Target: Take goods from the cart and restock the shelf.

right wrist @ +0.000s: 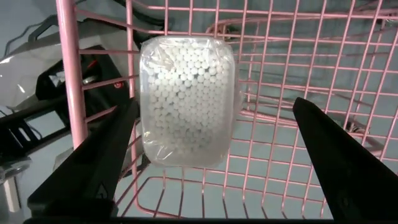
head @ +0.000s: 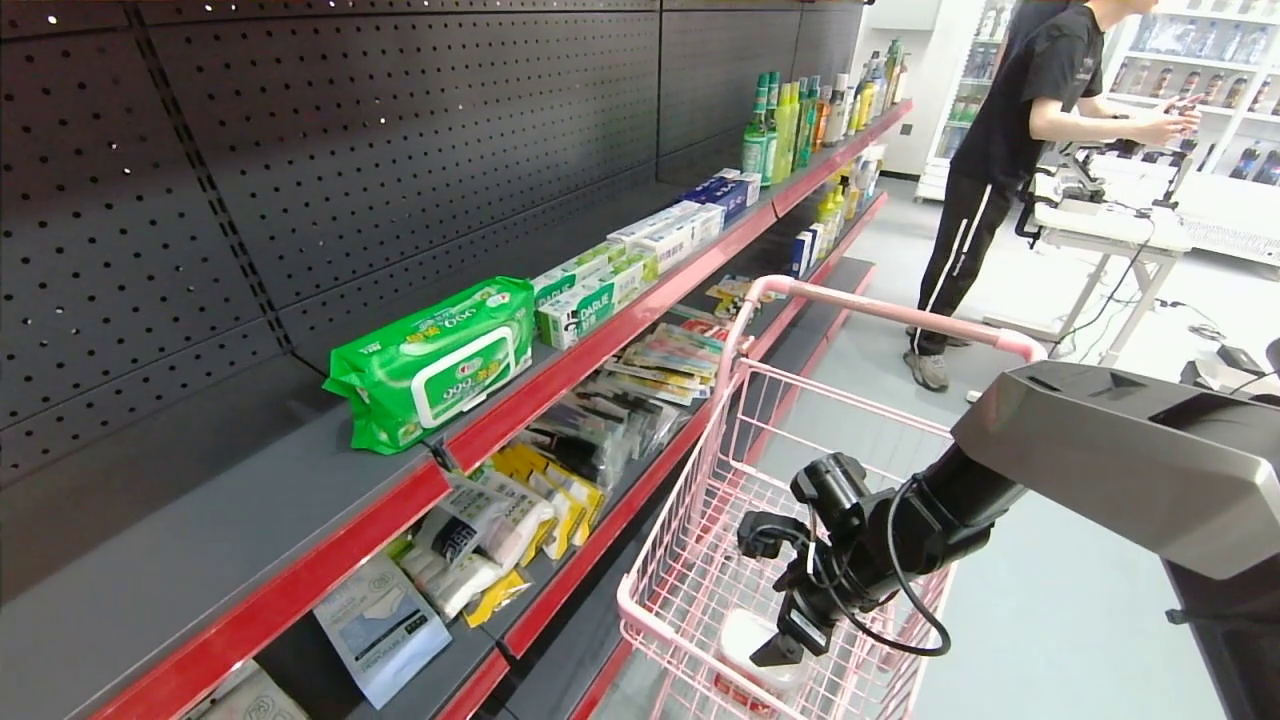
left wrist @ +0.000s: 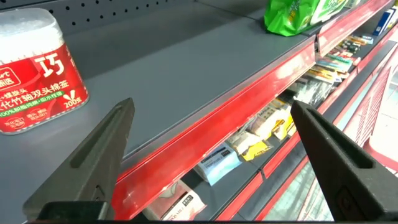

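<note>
While hovering in the cart (head: 885, 312) with right end effector (right wrist: 211, 155) spread, frames a clear tub (right wrist: 186, 99) of white swab heads by the corner wires; open basket alongside.

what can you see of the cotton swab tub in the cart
The cotton swab tub is a clear plastic container with a rounded-rectangle top, packed with white swab tips. It stands upright on the floor of the pink wire cart, near a corner. Its side carries a red label. The open right gripper hangs above it, not gripping.
</note>
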`<state>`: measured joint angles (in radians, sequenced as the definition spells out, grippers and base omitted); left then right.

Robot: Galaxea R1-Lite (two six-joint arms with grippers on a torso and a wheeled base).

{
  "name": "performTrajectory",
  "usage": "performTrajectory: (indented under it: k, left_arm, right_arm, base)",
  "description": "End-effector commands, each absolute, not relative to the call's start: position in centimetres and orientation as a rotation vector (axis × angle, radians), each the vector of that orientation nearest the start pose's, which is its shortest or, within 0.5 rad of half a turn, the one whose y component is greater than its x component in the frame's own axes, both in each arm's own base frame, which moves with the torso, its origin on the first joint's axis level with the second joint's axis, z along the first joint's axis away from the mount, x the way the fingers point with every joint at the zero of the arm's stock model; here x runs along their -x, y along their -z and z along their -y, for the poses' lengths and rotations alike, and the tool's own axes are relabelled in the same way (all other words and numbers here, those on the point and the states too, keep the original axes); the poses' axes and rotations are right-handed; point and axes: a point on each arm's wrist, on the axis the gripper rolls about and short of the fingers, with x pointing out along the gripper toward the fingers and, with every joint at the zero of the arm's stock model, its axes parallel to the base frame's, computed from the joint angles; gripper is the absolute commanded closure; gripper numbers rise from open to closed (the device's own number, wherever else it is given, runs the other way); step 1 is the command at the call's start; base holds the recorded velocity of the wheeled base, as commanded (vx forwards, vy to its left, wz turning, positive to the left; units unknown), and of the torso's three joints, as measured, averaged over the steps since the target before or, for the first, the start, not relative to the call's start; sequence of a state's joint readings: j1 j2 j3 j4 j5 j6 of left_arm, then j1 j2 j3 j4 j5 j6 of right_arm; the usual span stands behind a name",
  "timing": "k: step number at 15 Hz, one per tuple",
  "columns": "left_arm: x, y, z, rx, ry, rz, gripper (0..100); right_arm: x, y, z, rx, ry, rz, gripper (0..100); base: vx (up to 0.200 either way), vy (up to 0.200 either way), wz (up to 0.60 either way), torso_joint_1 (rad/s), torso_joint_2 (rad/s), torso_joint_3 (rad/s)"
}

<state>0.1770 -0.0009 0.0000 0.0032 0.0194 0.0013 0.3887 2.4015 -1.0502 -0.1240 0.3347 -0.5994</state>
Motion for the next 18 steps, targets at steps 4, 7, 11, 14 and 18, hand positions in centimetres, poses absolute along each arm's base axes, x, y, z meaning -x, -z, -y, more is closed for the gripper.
performTrajectory:
  k: [4,7,11,14,18]
  left_arm:
    - [2.3,-7.5,0.4,-0.001,-0.198,-0.003,0]
    - [2.3,-7.5,0.4,-0.001,-0.198,-0.003,0]
    - [2.3,-7.5,0.4,-0.001,-0.198,-0.003,0]
    - [2.3,-7.5,0.4,-0.001,-0.198,-0.003,0]
    - [2.3,-7.5,0.4,-0.001,-0.198,-0.003,0]
  right_arm:
    - [-33.0,4.2,-16.1,0.541,-1.043,-0.998,0]
    - [-32.9,4.2,-16.2,0.547,-1.043,-0.999,0]
    - [-32.7,4.2,-16.0,0.546,-1.041,-1.008,0]
    - [-32.5,4.3,-16.0,0.548,-1.042,-1.013,0]
    - [-32.5,4.3,-16.0,0.568,-1.022,-1.017,0]
  base:
    - [0.0,0.0,0.0,0.0,0.0,0.0]
    - [0.0,0.0,0.0,0.0,0.0,0.0]
    - [0.0,0.0,0.0,-0.055,0.12,0.073]
    - [0.0,0.0,0.0,-0.082,0.22,0.126]
    - [0.0,0.0,0.0,-0.005,0.01,0.009]
